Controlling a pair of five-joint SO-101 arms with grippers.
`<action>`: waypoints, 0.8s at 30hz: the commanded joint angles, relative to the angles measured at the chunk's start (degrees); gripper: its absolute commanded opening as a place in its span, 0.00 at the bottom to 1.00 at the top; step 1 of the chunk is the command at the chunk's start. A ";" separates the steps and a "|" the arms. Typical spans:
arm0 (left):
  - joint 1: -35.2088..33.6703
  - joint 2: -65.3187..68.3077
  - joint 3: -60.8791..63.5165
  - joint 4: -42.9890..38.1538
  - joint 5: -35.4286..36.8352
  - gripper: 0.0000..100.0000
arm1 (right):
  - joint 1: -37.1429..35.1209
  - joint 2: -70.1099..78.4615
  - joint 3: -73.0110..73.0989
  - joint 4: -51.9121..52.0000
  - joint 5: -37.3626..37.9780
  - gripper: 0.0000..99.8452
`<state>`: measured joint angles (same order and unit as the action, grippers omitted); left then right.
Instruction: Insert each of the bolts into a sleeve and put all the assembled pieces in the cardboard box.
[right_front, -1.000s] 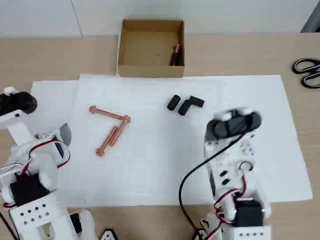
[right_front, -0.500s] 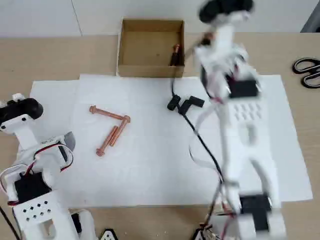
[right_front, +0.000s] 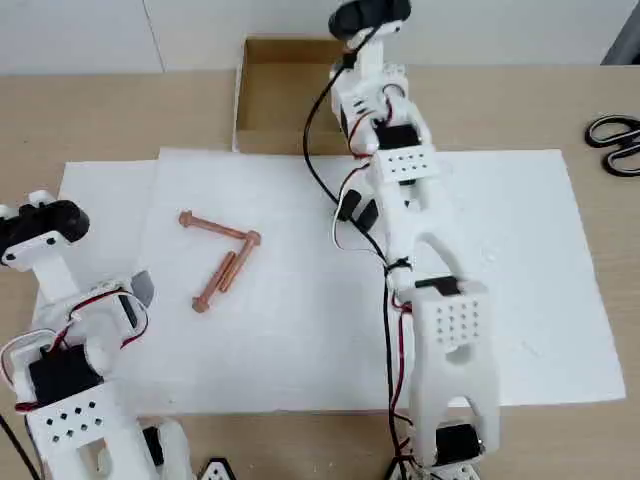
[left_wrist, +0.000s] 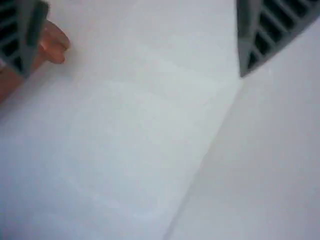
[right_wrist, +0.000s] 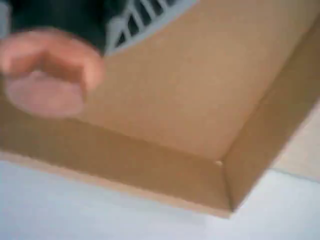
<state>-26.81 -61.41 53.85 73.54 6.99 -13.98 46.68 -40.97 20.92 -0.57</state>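
Observation:
Three copper bolts lie on the white sheet: one (right_front: 215, 228) lies crosswise, and two (right_front: 222, 275) lie side by side below it. Two black sleeves (right_front: 350, 208) show partly under my right arm (right_front: 390, 150), which stretches out over the right side of the cardboard box (right_front: 262, 100). In the right wrist view a copper bolt head (right_wrist: 45, 75) under a dark sleeve (right_wrist: 50, 12) hangs close beside a grey finger (right_wrist: 145, 15), above the box floor (right_wrist: 200, 90). My left gripper (right_front: 135, 283) is open over the sheet's left part, with a bolt end (left_wrist: 50, 42) by one finger.
The white foam sheet (right_front: 300, 340) covers most of the table. Black scissors (right_front: 615, 143) lie at the far right edge. The right arm's cable (right_front: 320, 180) trails over the sheet near the sleeves.
The right arm has unfolded from the table's front and swung out over the box, now covering the assembled piece seen there earlier. The left arm has hardly moved.

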 joint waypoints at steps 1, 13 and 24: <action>-0.35 -0.18 -0.22 0.09 -0.35 0.25 | -1.19 3.30 -7.47 -6.11 -0.35 0.00; -0.26 -0.18 -0.22 0.00 -0.35 0.25 | -4.26 14.37 -13.19 -6.55 -0.26 0.01; -0.26 -0.18 -0.22 0.00 -0.35 0.25 | -3.65 14.73 -13.27 -6.46 -0.26 0.20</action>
<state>-26.81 -61.41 53.85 73.54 6.90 -18.20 64.53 -50.99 15.82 -0.57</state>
